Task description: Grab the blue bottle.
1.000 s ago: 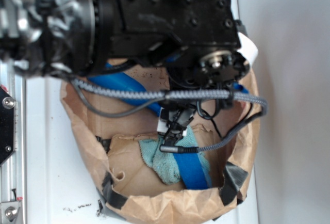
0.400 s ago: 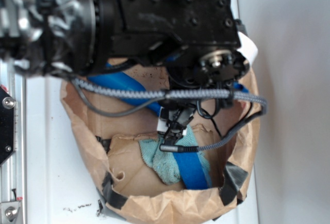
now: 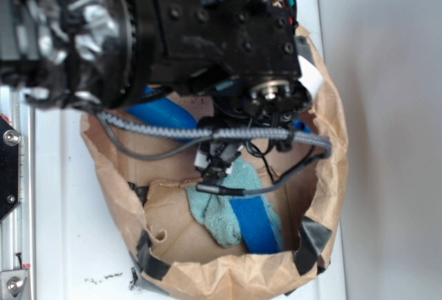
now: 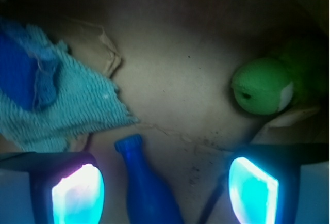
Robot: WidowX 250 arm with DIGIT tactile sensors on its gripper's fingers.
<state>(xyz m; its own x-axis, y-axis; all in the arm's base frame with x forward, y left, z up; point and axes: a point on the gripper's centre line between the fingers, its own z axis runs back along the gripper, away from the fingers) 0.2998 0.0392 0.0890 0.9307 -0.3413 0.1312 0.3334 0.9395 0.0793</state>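
The blue bottle [image 4: 147,188] lies on the brown paper floor of the bag, its capped neck pointing away from the wrist camera. My gripper [image 4: 165,190] is open, and its two glowing pads [image 4: 77,195] stand on either side of the bottle. The bottle is nearer the left pad and I see no contact. In the exterior view part of the bottle's body [image 3: 162,113] shows under the black arm [image 3: 207,30], which partly hides the fingers.
A crumpled brown paper bag [image 3: 207,272] walls in the whole area. A teal cloth [image 4: 67,110] with a blue patch lies left of the bottle's neck; the same cloth [image 3: 217,210] shows from outside. A green plush toy [image 4: 260,85] sits at the right. A grey cable [image 3: 173,130] crosses the bag.
The arm has shifted to the left in the exterior view, and now covers more of the bottle's body. The cloth has not moved.
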